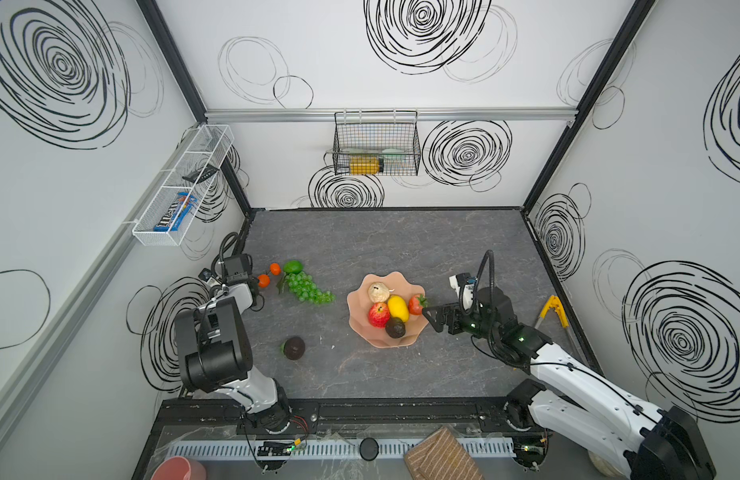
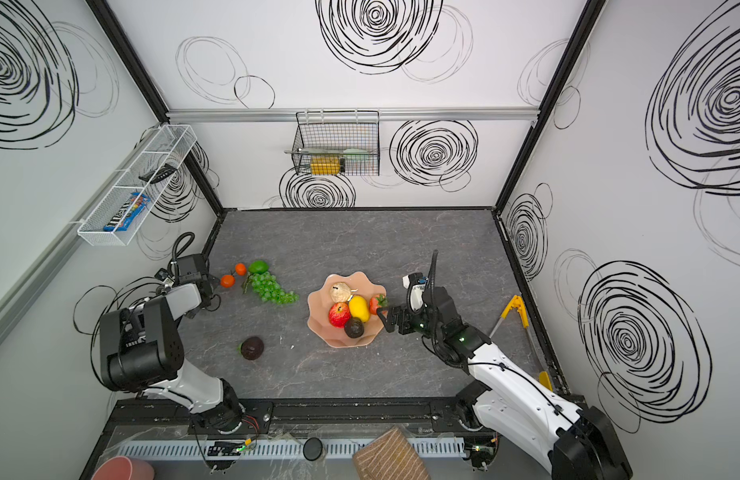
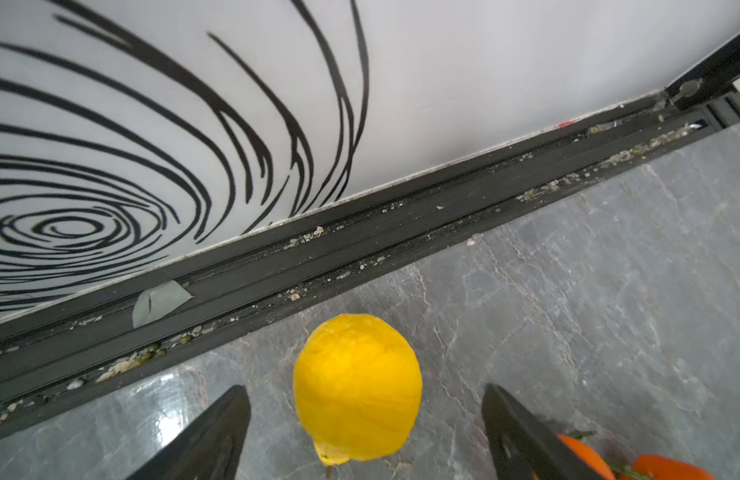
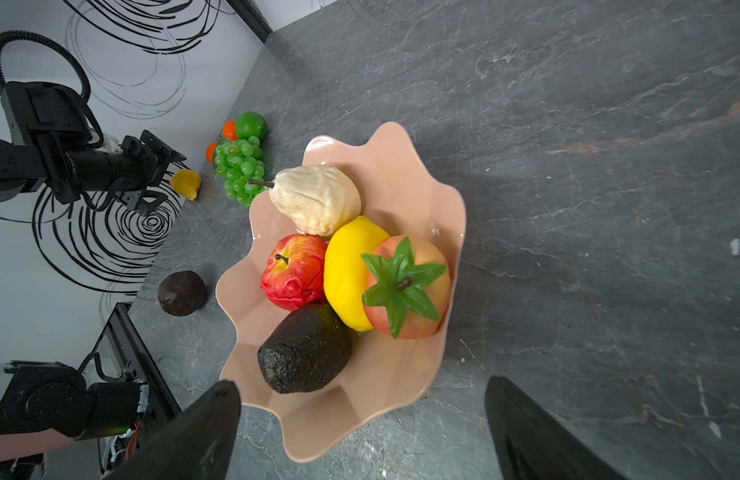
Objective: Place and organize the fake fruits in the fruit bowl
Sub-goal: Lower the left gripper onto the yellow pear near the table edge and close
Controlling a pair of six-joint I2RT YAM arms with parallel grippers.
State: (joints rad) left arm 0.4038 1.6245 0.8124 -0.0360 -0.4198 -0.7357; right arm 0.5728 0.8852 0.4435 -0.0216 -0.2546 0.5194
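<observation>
Grey tabletop: well left of the fruit bowl, our left gripper is straddling a yellow fruit, jaws spread, so we are judging a squeeze and lift come next. Just right of it, our right gripper is hovering, released.

The fruit bowl sits in the middle of the table with five fruits in it. Left of it lie the grape bunch, lime and two oranges; a lone fruit lies nearer the front.
</observation>
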